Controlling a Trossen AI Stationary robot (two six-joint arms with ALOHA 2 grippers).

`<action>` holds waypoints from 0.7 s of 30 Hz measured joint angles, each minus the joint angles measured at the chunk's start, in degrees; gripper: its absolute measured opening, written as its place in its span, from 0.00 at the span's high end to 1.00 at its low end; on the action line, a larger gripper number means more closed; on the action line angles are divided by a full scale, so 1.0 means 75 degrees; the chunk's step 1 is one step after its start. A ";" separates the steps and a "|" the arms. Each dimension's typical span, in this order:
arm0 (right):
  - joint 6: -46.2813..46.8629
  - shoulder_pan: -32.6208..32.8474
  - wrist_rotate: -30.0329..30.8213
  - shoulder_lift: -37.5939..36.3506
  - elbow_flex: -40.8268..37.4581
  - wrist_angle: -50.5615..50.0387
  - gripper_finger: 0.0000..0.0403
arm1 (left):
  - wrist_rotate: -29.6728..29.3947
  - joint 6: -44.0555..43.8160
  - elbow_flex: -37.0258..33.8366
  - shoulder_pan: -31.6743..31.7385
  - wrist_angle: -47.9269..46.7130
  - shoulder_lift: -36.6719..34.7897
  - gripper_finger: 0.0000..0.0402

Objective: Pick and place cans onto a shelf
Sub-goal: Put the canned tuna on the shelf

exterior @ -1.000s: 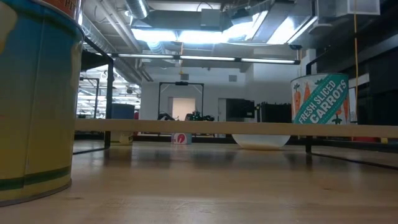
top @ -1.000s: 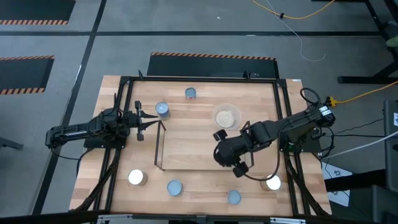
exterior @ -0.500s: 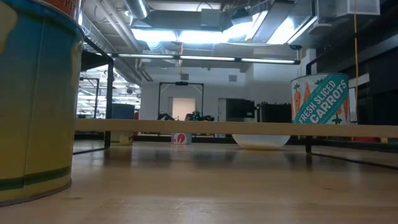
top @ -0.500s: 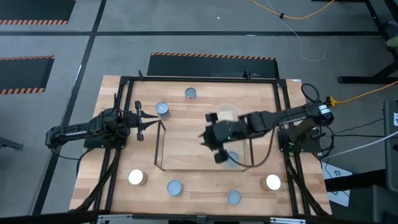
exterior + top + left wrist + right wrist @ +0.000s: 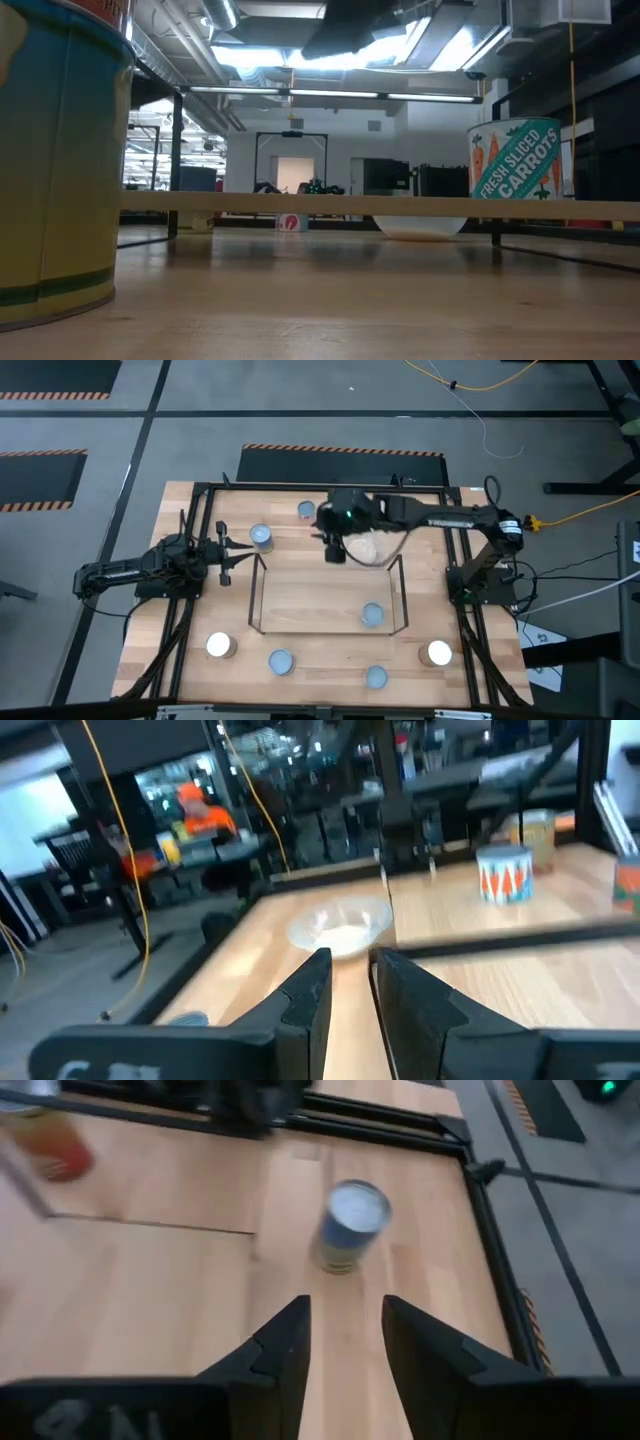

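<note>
The shelf (image 5: 256, 592) is a low wooden board on thin black rods at mid-table. One can (image 5: 372, 615) stands upright inside its outline, near its near right corner. Other cans stand on their bases on the table: one at the far edge (image 5: 306, 510), one by the left arm (image 5: 262, 537), several along the near edge (image 5: 281, 661). My right gripper (image 5: 335, 553) hovers open over the far middle of the table and points at the can by the left arm. My left gripper (image 5: 228, 555) waits at the left edge, open by a narrow gap (image 5: 349, 990), with nothing in it.
A clear round dish (image 5: 368, 548) with tan contents sits right beside my right gripper, partly under the arm. A black frame (image 5: 200, 490) edges the table. In the low view a large can (image 5: 55, 160) stands close at the left and a carrot can (image 5: 515, 160) at the right.
My right gripper has swung from over the shelf's near right corner toward the table's far edge, past the dish, turning as it went and staying open. The can that it covered now shows standing inside the shelf's outline. My left arm has kept still.
</note>
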 joint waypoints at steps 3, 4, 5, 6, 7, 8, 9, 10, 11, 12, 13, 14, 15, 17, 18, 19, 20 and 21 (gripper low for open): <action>-0.0058 -0.0470 -0.0251 0.0335 -0.0003 0.0345 0.67 | 0.0000 -0.0003 0.0000 0.0000 0.0567 0.0002 0.81; -0.0155 -0.0605 -0.0320 0.0466 -0.0003 0.0469 0.67 | -0.0006 -0.0005 0.0000 0.0000 0.0783 0.0000 0.81; -0.0213 -0.0720 -0.0385 0.0589 -0.0003 0.0590 0.67 | -0.0009 -0.0007 0.0000 0.0000 0.0973 0.0000 0.81; -0.0303 -0.0837 -0.0401 0.0711 -0.0011 0.0726 0.67 | -0.0028 -0.0009 0.0000 0.0000 0.1126 0.0000 0.81; -0.0384 -0.0931 -0.0407 0.0857 -0.0012 0.0909 0.67 | -0.0060 -0.0010 0.0000 0.0000 0.1257 0.0000 0.81; -0.0410 -0.1031 -0.0410 0.0983 -0.0012 0.1098 0.67 | -0.0091 -0.0012 0.0000 0.0000 0.1368 0.0000 0.81; -0.0414 -0.1131 -0.0412 0.1122 -0.0012 0.1235 0.67 | -0.0147 -0.0009 0.0000 0.0000 0.1453 0.0000 0.81; -0.0410 -0.1224 -0.0413 0.1272 -0.0012 0.1419 0.67 | -0.0198 -0.0009 0.0000 0.0000 0.1470 0.0000 0.81; -0.0408 -0.1319 -0.0413 0.1418 -0.0012 0.1617 0.67 | -0.0232 -0.0008 0.0000 0.0000 0.1458 0.0002 0.81; -0.0408 -0.1410 -0.0413 0.1561 -0.0012 0.1767 0.67 | -0.0275 -0.0009 0.0000 0.0000 0.1453 0.0000 0.81; -0.0408 -0.1498 -0.0413 0.1708 -0.0012 0.1896 0.67 | -0.0287 -0.0009 0.0000 0.0000 0.1456 0.0000 0.81; -0.0408 -0.1577 -0.0411 0.1844 -0.0012 0.2011 0.67 | -0.0288 -0.0010 0.0000 0.0000 0.1453 0.0000 0.81; -0.0408 -0.1653 -0.0411 0.1983 -0.0012 0.2114 0.67 | -0.0288 -0.0012 0.0000 0.0000 0.1451 0.0000 0.81; -0.0383 -0.1790 -0.0411 0.2226 -0.0012 0.2218 0.67 | -0.0286 -0.0012 0.0000 0.0000 0.1450 0.0000 0.81; -0.0370 -0.1845 -0.0411 0.2327 -0.0012 0.2239 0.67 | -0.0289 -0.0015 0.0000 0.0000 0.1450 0.0000 0.81; -0.0367 -0.1895 -0.0411 0.2421 -0.0012 0.2241 0.67 | -0.0289 -0.0012 0.0000 0.0000 0.1450 0.0000 0.81; -0.0367 -0.1930 -0.0412 0.2514 -0.0012 0.2254 0.67 | -0.0289 -0.0015 0.0000 0.0000 0.1449 0.0000 0.81; -0.0367 -0.1970 -0.0413 0.2598 -0.0012 0.2267 0.67 | -0.0289 -0.0015 0.0000 0.0000 0.1450 0.0000 0.81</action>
